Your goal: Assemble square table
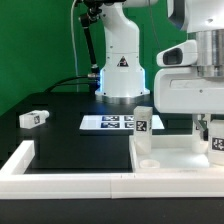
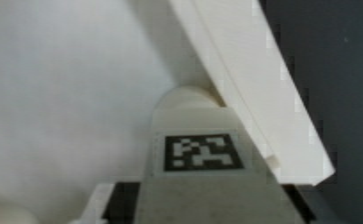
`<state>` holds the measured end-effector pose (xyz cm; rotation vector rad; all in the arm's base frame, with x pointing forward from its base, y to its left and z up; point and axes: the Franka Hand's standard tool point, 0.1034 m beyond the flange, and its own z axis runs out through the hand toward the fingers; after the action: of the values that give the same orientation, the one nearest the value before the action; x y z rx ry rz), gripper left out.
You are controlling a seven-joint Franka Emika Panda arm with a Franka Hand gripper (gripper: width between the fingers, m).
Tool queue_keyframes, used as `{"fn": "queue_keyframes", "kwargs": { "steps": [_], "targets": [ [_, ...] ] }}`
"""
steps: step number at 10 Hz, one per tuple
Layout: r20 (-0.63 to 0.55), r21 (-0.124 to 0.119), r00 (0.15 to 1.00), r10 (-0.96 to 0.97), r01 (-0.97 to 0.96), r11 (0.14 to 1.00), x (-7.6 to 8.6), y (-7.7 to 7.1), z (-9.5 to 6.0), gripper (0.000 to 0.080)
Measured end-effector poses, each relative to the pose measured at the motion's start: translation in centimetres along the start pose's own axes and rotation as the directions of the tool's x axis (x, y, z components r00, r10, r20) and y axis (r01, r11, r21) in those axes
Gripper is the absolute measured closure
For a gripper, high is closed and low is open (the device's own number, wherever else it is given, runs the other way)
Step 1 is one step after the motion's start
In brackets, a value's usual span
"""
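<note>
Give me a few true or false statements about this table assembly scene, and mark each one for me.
1. A small white plastic leg block lies alone on the black table, toward the exterior view's left. True.
2. The marker board stands upright on its edge. False: it lies flat on the black table.
3. A tag-marked white upright leg stands at the corner of the white plastic square slab. True.
4. The white leg close to the camera in the wrist view carries no tag. False: that wrist-view leg shows a black-and-white tag facing the camera.
</note>
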<state>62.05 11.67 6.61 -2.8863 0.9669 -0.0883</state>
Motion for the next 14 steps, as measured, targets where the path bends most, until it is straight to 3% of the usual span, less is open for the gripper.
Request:
{"fn": "queue_keyframes", "kwargs": {
  "steps": [2,4,5,7,9,10,11,12,13,14],
  "targets": [
    [0.014,0.006,0.954,0.298,-0.298,0.954,0.1,0.2,0.1,0.0513],
    [0.047,0.058,0.801,0.597,-0.599,0.799,0.2,0.0,0.2,0.0511],
    [0.087,0.074,0.669,0.739,-0.744,0.664,0.2,-0.3,0.3,0.0511],
    [0.111,0.06,0.531,0.84,-0.848,0.527,0.1,-0.6,0.2,0.0511],
    [0.109,0.063,0.555,0.825,-0.832,0.552,0.1,-0.6,0.2,0.0511],
    [0.103,0.064,0.611,0.785,-0.791,0.608,0.1,-0.6,0.2,0.0361],
    [0.098,0.07,0.761,0.641,-0.648,0.758,0.5,-0.8,-0.3,0.0233],
    [0.089,0.089,0.876,0.474,-0.481,0.872,0.8,-0.9,-0.5,0.0233],
    [0.086,0.091,0.905,0.416,-0.423,0.901,0.5,-0.9,-0.4,0.0167],
    [0.08,0.096,0.927,0.367,-0.374,0.923,0.6,-0.8,-0.4,0.0155]
  ]
}}
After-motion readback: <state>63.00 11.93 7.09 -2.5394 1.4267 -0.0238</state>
